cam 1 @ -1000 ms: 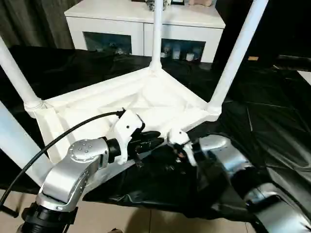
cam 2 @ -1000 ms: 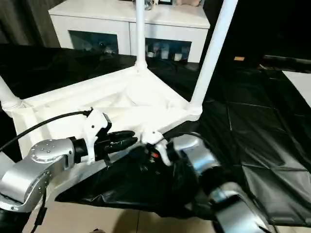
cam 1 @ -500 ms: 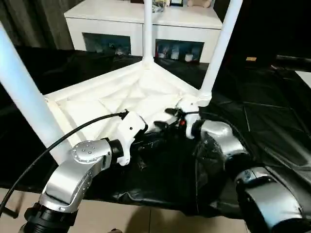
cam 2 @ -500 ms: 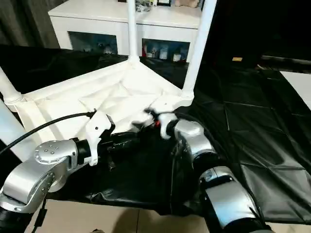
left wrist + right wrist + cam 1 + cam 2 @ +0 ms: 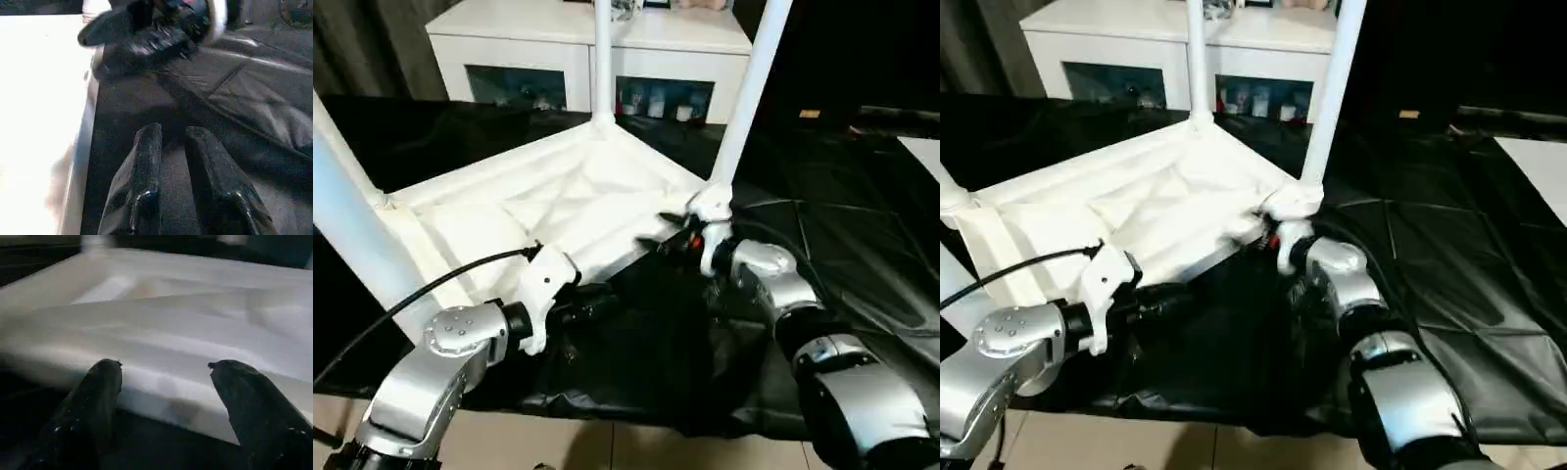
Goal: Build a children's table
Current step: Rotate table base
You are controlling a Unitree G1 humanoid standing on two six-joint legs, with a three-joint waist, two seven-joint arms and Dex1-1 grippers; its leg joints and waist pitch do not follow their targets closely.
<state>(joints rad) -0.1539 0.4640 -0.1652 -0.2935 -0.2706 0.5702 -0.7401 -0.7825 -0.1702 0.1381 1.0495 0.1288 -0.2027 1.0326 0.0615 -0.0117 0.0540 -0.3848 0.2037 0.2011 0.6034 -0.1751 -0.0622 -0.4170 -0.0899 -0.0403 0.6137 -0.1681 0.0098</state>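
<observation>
**Q:** Grippers first: where are they, and how do their fingers stand?

**A:** Nearest the viewer, the left gripper (image 5: 597, 302) lies low over the black sheet (image 5: 822, 245), its two fingers close together with only a slit between them, holding nothing. A little farther off, the right gripper (image 5: 668, 232) has its fingers spread wide, one on each side of a stretch of the table's rim, not yet closed on it.

**Q:** And the table?

**A:** The table (image 5: 558, 201) lies upside down on the sheet, ribbed underside up, with its legs standing upward. It sits ahead of both grippers and reaches away to the robot's left. Its near edge runs slantwise from the left foreground up to the corner socket (image 5: 710, 203) by the right gripper.

**Q:** Which arm is better placed?

**A:** The right, I judge: it is at the rim, just beside that socket, from which a leg (image 5: 749, 88) rises, leaning slightly right. The left gripper is just off the same edge, apart from it.

**Q:** What lies beyond?

**A:** Another leg (image 5: 602, 59) stands at the far corner, and a white cabinet (image 5: 587, 49) is behind it.
</observation>
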